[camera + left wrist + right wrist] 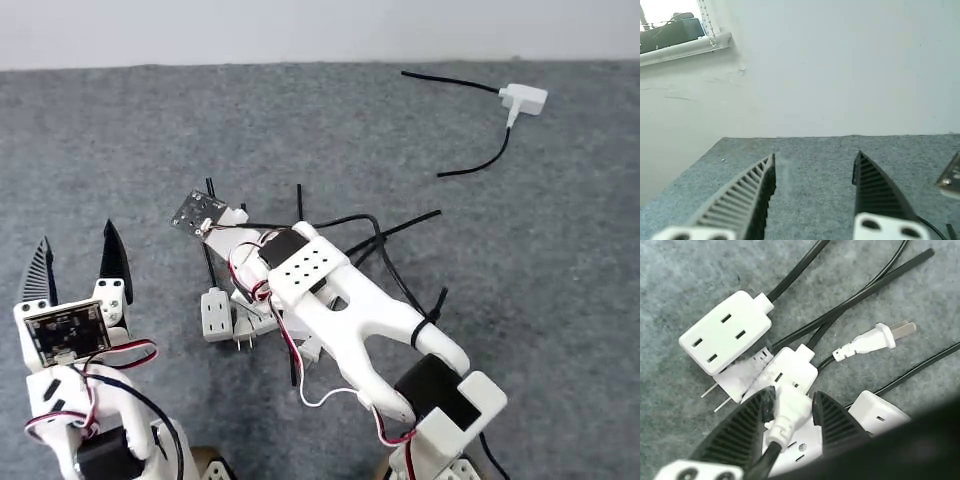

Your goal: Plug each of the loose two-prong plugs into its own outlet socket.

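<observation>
Right gripper [792, 396] narrowly pinches white plug [783, 421], perhaps touching outlet [790, 369].

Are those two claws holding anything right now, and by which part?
The right gripper pinches a white plastic two-prong plug by the sides of its body. The left gripper is open and holds nothing.
</observation>
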{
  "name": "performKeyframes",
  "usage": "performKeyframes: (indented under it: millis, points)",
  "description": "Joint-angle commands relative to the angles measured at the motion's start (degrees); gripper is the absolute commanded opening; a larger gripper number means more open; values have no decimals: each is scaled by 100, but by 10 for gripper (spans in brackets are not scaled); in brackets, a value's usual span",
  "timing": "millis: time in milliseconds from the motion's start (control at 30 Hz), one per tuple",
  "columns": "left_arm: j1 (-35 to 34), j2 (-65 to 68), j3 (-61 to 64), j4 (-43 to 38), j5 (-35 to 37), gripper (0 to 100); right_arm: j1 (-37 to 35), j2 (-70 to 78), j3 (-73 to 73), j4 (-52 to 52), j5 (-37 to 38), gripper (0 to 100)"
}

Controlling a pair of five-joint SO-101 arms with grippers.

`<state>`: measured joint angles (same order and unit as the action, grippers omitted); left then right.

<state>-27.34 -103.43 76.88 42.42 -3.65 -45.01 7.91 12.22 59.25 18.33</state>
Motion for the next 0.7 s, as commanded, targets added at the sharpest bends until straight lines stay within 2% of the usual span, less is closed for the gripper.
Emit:
performKeyframes:
  millis: [0,300,667]
  points:
    - [9,-79,-171,-9,-70,239,-48,-31,-9,-57,18,8]
    - [9,-79,-171,-9,-70,239,-418,-84,-26,-101,-422,8]
    - [9,-79,-171,-9,-70,239,-84,-31,9,-268,-413,8]
